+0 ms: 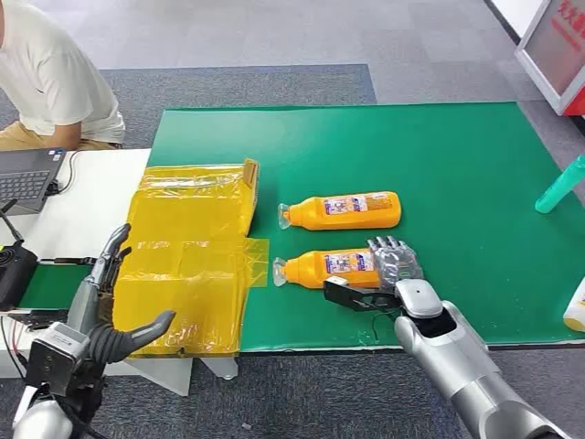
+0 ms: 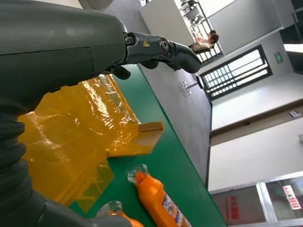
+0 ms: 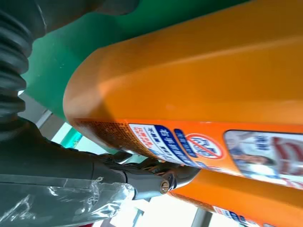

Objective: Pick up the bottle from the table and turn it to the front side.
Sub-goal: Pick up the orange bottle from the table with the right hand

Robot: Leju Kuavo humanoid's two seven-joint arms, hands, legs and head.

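On the green surface (image 1: 448,165) two orange bottles lay side by side, caps toward the yellow plastic sheeting (image 1: 186,256). The right hand (image 1: 389,274) was at the base end of the nearer bottle (image 1: 324,268), fingers (image 1: 387,249) draped over its far side and thumb low on the near side. Judged an open hand resting on it, not a wrap to lift and roll it. The wrist view showed its printed label (image 3: 214,146) facing sideways. The farther bottle (image 1: 341,210) lay apart, untouched. The left hand (image 1: 111,302) hovered over the sheeting, fingers spread, holding nothing, probably kept clear. A seated person (image 1: 55,82) with a laptop (image 1: 27,178) was at the far left.
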